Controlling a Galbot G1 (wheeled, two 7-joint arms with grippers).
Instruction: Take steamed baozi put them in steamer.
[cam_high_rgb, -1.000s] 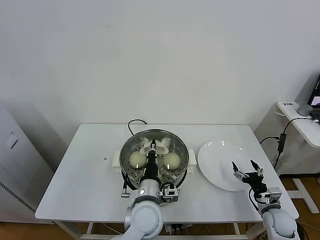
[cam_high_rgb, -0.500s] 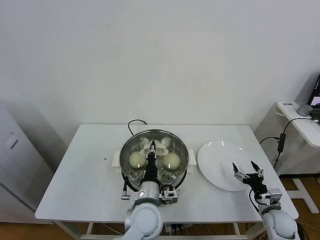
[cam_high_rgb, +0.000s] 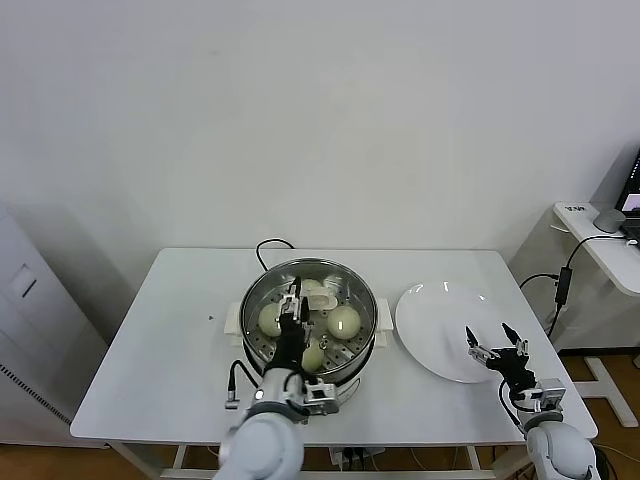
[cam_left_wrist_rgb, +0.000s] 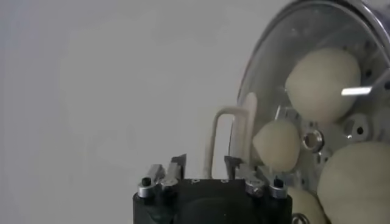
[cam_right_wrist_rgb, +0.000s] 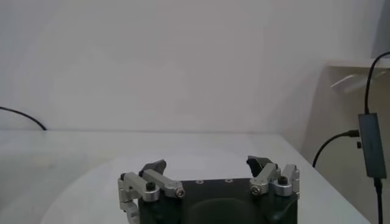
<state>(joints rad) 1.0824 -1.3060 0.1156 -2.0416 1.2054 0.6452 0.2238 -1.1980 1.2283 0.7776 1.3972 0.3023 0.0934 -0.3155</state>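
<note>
The steamer (cam_high_rgb: 255, 300), a shiny steel pot with white handles, stands mid-table. Several pale baozi lie on its perforated tray: one left (cam_high_rgb: 269, 319), one right (cam_high_rgb: 343, 320), one front (cam_high_rgb: 313, 356), one at the back partly hidden (cam_high_rgb: 316, 288). My left gripper (cam_high_rgb: 292, 295) hangs over the tray's left half, open and empty. In the left wrist view the open gripper (cam_left_wrist_rgb: 206, 165) points past a white steamer handle (cam_left_wrist_rgb: 220, 137), with baozi (cam_left_wrist_rgb: 323, 76) to one side. My right gripper (cam_high_rgb: 492, 343) is open and empty over the white plate's near right edge; it also shows in the right wrist view (cam_right_wrist_rgb: 207, 165).
The bare white plate (cam_high_rgb: 440, 315) lies right of the steamer and also shows in the right wrist view (cam_right_wrist_rgb: 91, 195). A black cable (cam_high_rgb: 270, 243) runs behind the pot. A side desk (cam_high_rgb: 600, 240) stands beyond the table's right edge.
My left gripper has shifted left over the tray, and the front and back baozi now show beside it. The right gripper has barely moved.
</note>
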